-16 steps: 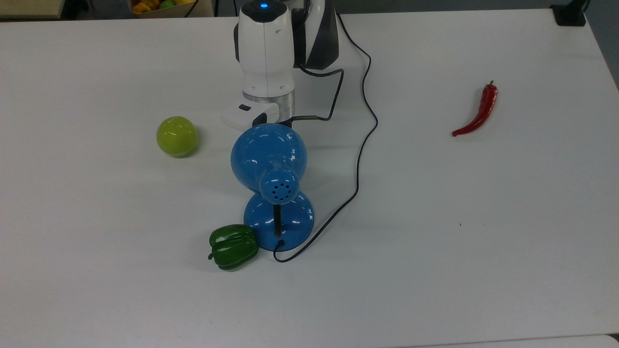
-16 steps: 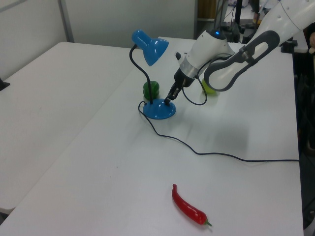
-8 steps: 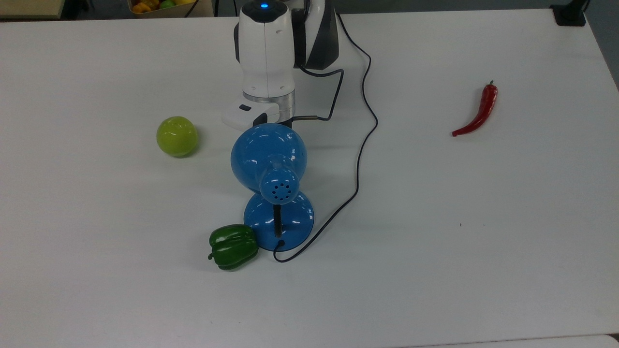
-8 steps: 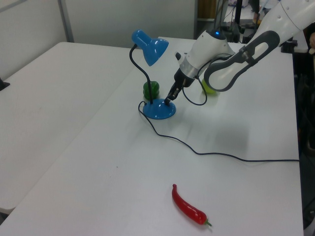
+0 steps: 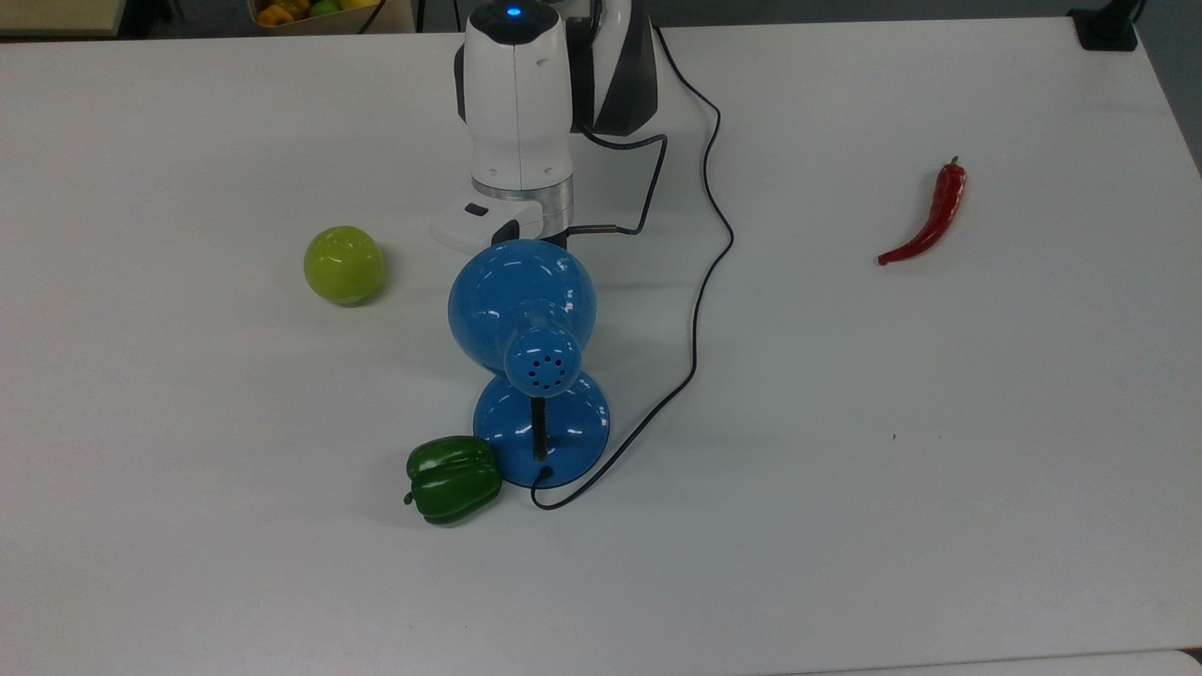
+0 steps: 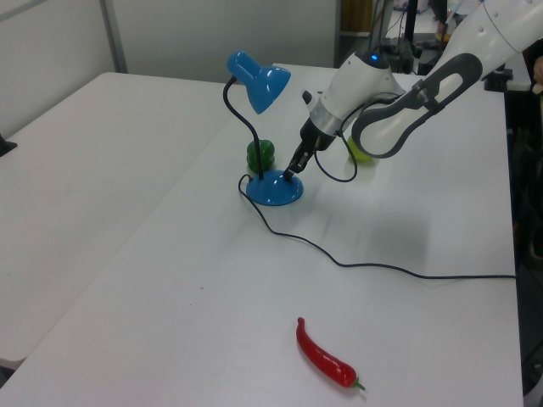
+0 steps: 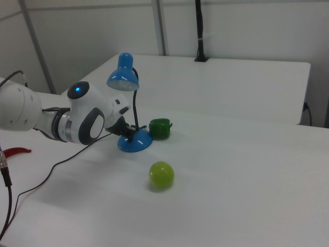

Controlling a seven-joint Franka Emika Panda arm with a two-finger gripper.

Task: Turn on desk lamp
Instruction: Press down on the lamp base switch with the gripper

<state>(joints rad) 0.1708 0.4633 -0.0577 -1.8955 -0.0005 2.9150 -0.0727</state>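
The desk lamp is glossy blue, with a dome shade, vent holes at its top and a curved black neck. It stands upright on its round base in the middle of the white table. My gripper slants down with its narrow black tip together, touching the top of the base on the left view's right side. In the right view the gripper meets the base from the right view's left. From the top view the shade hides the tip under my white wrist.
A green bell pepper rests against the base. A yellow-green ball lies on the top view's left and a red chilli far on the top view's right. The lamp's black cord loops across the table past my arm.
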